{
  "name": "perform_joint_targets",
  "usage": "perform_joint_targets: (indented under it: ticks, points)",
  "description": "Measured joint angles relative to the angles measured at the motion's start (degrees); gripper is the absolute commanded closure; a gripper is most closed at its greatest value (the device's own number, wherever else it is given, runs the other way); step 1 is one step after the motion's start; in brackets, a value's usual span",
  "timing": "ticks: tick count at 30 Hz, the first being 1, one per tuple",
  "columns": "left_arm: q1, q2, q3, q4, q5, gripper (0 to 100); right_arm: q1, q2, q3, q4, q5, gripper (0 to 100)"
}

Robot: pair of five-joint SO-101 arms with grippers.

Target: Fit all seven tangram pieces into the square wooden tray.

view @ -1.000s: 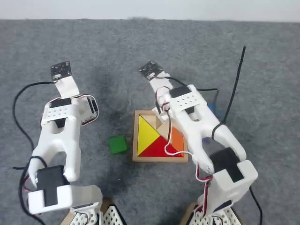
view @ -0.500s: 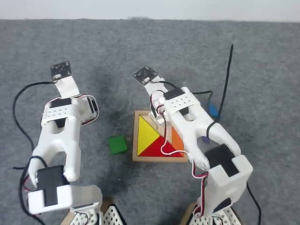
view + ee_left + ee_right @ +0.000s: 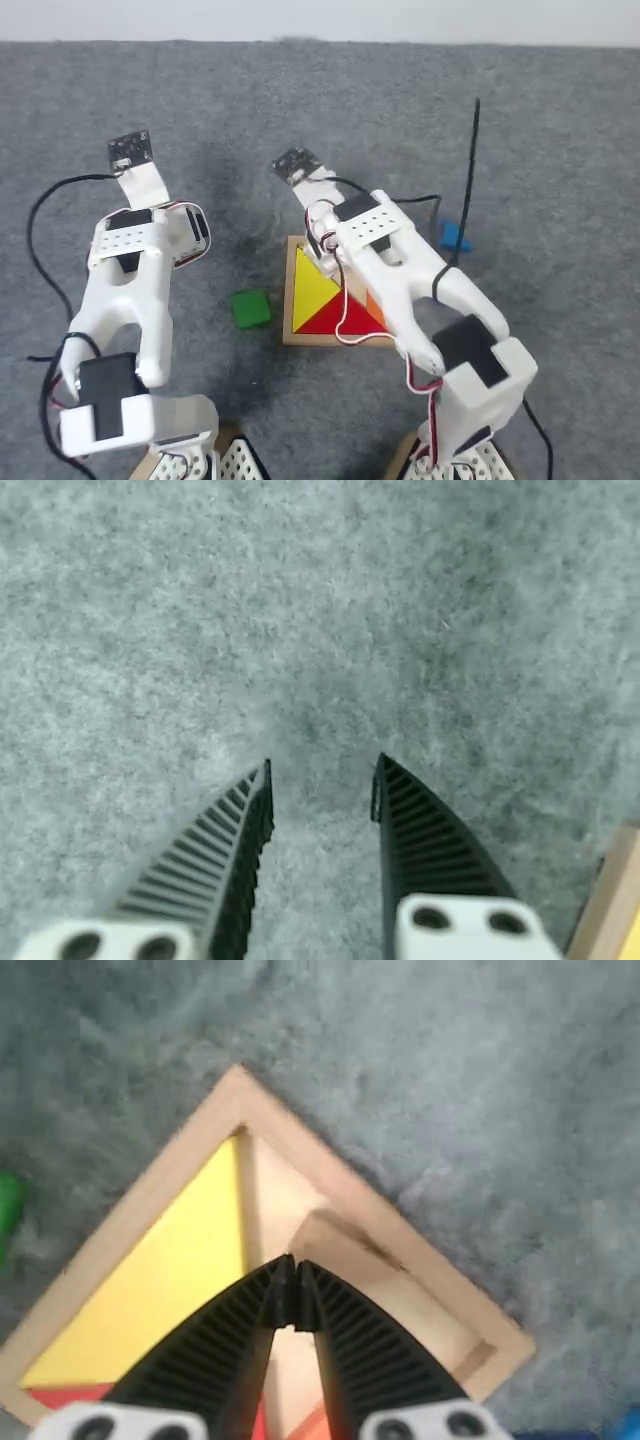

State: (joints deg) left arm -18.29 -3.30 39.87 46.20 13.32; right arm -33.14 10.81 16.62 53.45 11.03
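R arm (image 3: 400, 270) covers much of the tray (image 3: 310, 339) from above, so the orange piece (image 3: 376, 303) is half hidden. A pale shape in the tray's bare corner: wood or shadow, can't tell. R gripper (image 3: 292, 1272) hangs over that corner beside the yellow piece (image 3: 312, 283), jaws pressed tight together, nothing seen between them; can't tell if tips touch the wood. Red piece (image 3: 335, 318) sits at the tray's near edge. Green piece (image 3: 250, 308) lies on the carpet (image 3: 200, 100) just left of the tray; blue piece (image 3: 455, 237) to the right, farther off. L gripper (image 3: 320, 775) is above carpet, jaws apart, holding nothing, w/ a cut-off bit of tray rim near it. Grey carpet runs back to a white wall (image 3: 320, 20).
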Motion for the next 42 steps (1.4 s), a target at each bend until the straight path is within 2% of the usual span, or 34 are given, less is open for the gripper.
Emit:
perform_joint_targets:
  ticks: [9,21,33,42]
  points:
    - [0.00,0.00,0.00,0.00,0.00,85,5.10,3.60,-2.73,-1.49,-0.35,99.0]
    - [0.00,0.00,0.00,0.00,0.00,85,6.33,7.03,-5.27,1.85,-0.18,99.1]
    - [0.00,0.00,0.00,0.00,0.00,85,6.95,-0.26,5.89,0.09,-0.18,99.1]
    - [0.00,0.00,0.00,0.00,0.00,85,6.95,-1.85,6.24,0.09,-0.18,99.1]
